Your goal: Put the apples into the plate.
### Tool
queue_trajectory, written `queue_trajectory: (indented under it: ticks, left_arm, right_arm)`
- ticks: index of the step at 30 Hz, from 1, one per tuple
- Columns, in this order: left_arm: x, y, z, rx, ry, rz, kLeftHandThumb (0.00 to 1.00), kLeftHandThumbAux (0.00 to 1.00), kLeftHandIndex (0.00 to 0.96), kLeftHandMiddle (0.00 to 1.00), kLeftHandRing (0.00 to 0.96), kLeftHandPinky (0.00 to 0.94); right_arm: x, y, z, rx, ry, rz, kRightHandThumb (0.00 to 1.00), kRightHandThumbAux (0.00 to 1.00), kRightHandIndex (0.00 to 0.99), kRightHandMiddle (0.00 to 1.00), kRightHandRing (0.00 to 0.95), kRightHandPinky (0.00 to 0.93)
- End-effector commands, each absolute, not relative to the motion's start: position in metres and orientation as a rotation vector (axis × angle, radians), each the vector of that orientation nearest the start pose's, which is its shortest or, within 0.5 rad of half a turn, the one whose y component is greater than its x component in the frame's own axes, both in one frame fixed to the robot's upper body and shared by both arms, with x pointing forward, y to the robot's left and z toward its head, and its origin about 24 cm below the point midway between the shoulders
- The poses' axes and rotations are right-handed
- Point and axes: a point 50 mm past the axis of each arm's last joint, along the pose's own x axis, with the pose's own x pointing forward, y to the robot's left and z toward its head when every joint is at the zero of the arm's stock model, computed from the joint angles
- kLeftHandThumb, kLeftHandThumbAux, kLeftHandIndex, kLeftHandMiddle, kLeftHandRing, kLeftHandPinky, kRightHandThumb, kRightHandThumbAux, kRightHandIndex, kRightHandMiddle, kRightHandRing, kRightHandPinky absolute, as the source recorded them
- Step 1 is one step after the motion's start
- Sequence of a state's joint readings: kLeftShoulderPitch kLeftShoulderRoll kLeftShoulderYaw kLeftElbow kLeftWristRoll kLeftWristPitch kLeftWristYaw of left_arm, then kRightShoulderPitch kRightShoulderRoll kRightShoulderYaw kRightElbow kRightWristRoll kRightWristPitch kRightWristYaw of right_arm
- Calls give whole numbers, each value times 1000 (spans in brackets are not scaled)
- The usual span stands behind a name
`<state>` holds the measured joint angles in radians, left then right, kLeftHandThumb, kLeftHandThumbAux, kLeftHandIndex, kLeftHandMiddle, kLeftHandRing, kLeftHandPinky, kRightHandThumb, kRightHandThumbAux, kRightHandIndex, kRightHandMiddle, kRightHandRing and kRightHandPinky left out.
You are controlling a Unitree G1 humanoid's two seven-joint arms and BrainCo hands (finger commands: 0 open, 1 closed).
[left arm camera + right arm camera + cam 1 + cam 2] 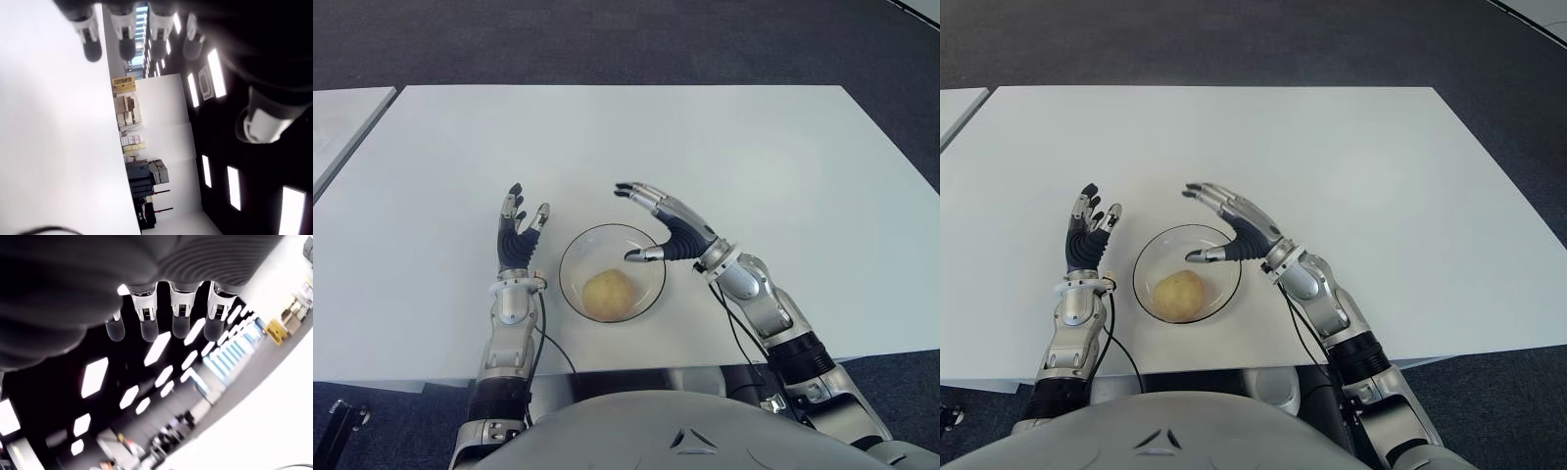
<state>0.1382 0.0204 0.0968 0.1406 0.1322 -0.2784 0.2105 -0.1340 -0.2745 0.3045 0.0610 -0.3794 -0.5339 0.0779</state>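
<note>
A yellowish apple (609,293) lies inside a clear glass plate (578,257) near the table's front edge. My right hand (656,223) hovers over the plate's right rim, fingers spread and thumb pointing inward, holding nothing. My left hand (519,230) stands upright just left of the plate with its fingers extended and nothing in it. Both wrist views show only straight fingers (179,316) against the ceiling and room, with no object held.
The white table (705,147) stretches far behind and to both sides of the plate. A second white table's corner (342,117) shows at the far left. Dark carpet surrounds the tables.
</note>
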Motion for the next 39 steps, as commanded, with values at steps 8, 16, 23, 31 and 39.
queue_trajectory:
  ticks: [8, 16, 23, 31, 39]
  left_arm:
    - [215, 189, 4, 148, -17, 297, 0, 547, 0, 0, 0, 0]
    - [214, 189, 3, 150, -15, 304, 0, 548, 0, 0, 0, 0]
    - [214, 191, 2, 150, -11, 299, 0, 544, 0, 0, 0, 0]
    - [213, 192, 2, 143, -9, 297, 0, 552, 0, 0, 0, 0]
    - [212, 193, 1, 148, -10, 302, 0, 558, 0, 0, 0, 0]
  right_arm:
    - [281, -125, 93, -211, -495, 250, 3, 418, 1, 36, 20, 26]
    - [288, -141, 71, 34, -409, 98, 0, 522, 34, 80, 69, 99]
    - [299, -154, 49, 303, -323, 38, 0, 572, 78, 133, 134, 178]
    - [301, -150, 39, 419, -269, 1, 0, 604, 131, 184, 181, 209]
    - [298, -146, 33, 438, -240, -4, 0, 606, 149, 209, 203, 229]
